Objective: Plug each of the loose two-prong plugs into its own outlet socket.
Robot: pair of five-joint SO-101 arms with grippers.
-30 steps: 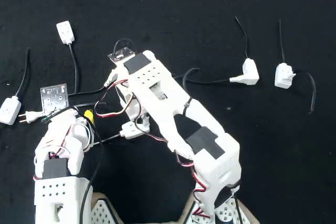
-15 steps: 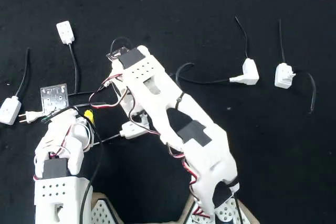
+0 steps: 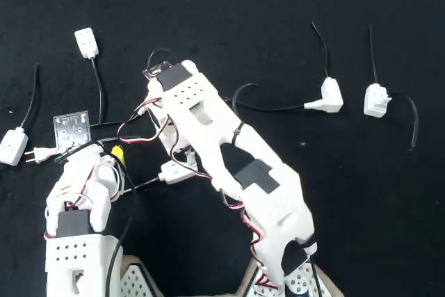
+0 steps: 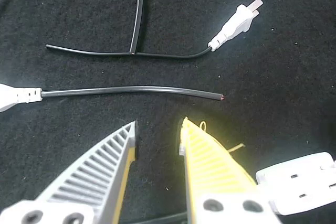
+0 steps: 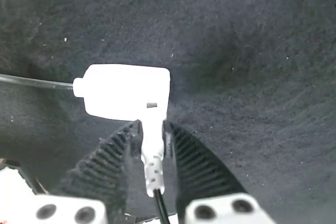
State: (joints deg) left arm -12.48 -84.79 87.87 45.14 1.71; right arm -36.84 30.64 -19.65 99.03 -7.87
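My right gripper (image 5: 152, 127) is shut on a white plug (image 5: 153, 153). The plug's front end stands against a white socket block (image 5: 126, 95) lying on the black cloth, and its prongs are hidden. In the high view that socket block (image 3: 174, 172) lies beside the right arm (image 3: 229, 151). My left gripper (image 4: 157, 124) hovers open over the cloth with nothing between its fingers. A loose two-prong plug (image 4: 236, 22) lies beyond it, and a white socket (image 4: 299, 182) sits close by the yellow finger (image 4: 210, 166). Another loose plug (image 3: 40, 153) lies beside a socket (image 3: 12, 146) at the left edge.
A white socket (image 3: 86, 42) lies at the far left. Two white sockets, each with a plug (image 3: 327, 97) already in it, lie at the far right, each pair with two black cables. A cut cable end (image 4: 220, 97) lies ahead of the left gripper.
The right arm's wrist end swung a little to the left between the earliest frame and the middle one, then held still. The left arm has not moved.
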